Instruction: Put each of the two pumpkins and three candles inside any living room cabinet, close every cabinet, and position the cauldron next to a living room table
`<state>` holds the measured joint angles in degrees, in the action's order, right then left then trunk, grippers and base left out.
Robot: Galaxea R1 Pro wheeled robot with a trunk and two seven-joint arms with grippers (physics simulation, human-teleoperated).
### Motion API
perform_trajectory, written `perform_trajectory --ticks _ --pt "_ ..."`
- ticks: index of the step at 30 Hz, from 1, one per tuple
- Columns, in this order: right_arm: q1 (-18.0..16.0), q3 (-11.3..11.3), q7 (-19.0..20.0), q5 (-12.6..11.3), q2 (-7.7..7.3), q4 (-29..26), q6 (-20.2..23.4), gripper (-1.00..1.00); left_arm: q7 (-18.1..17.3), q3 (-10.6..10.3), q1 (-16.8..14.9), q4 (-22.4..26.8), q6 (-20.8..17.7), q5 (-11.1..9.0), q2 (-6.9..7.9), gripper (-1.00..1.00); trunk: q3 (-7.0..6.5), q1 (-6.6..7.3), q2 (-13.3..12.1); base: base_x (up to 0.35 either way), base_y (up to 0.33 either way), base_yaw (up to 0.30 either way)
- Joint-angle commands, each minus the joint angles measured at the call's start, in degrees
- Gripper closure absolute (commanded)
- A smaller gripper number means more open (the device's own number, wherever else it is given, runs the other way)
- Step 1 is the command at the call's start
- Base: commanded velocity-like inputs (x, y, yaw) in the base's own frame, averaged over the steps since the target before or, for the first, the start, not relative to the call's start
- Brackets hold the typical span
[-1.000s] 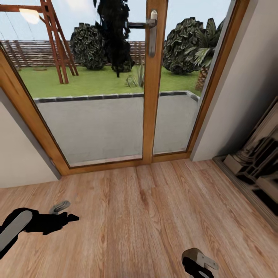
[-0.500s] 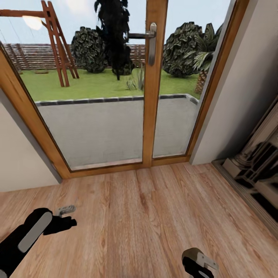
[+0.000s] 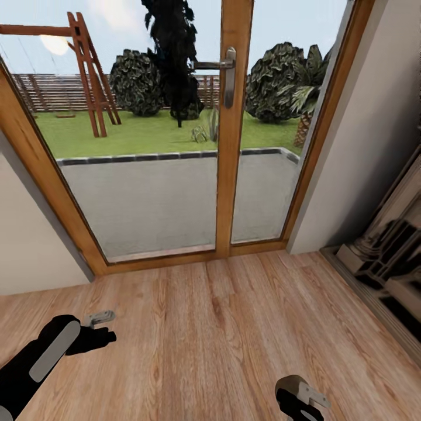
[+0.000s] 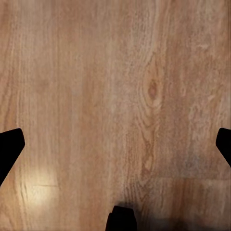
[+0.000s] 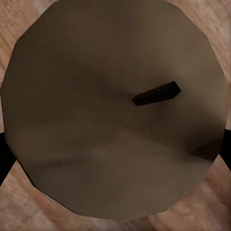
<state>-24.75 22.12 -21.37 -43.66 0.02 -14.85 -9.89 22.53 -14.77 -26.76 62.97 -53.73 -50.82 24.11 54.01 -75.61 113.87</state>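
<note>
In the right wrist view a round, dull brown-orange pumpkin (image 5: 96,130) with a short dark stem (image 5: 156,94) sits between dark fingers (image 5: 4,156) at both its sides, over the wood floor. My right gripper (image 3: 299,400) hangs low at the head view's near edge, shut on the pumpkin. My left gripper (image 3: 103,327) is at the lower left above the floor, open, its fingertips (image 4: 9,144) spread wide with only floorboards between them. The candles, cabinet, cauldron and table are out of view.
A wood-framed glass patio door (image 3: 233,146) with a metal handle (image 3: 228,76) stands straight ahead, with a garden behind it. White walls flank it. An ornate grey-and-black frame (image 3: 386,251) stands along the right wall. Wood floor (image 3: 222,327) lies between me and the door.
The head view has shifted, so the door and garden sit slightly lower in the picture. My left arm has swung up and inward from its pose one second ago. The right gripper holds still.
</note>
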Motion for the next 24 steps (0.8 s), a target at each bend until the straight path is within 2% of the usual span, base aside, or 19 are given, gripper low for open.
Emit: perform_trajectory --ticks 1,24 --pt "0.0 0.5 -0.3 -0.6 -0.02 0.0 -0.3 1.00 0.6 -0.2 0.0 0.1 0.0 -0.6 0.06 -1.00 -0.05 0.01 0.0 0.000 0.000 0.000" --pt "0.0 0.5 -0.2 -0.6 -0.02 0.0 -0.3 1.00 -0.3 -0.1 0.0 1.5 -0.1 -0.8 0.09 -1.00 -2.23 0.01 0.0 -0.029 0.000 0.000"
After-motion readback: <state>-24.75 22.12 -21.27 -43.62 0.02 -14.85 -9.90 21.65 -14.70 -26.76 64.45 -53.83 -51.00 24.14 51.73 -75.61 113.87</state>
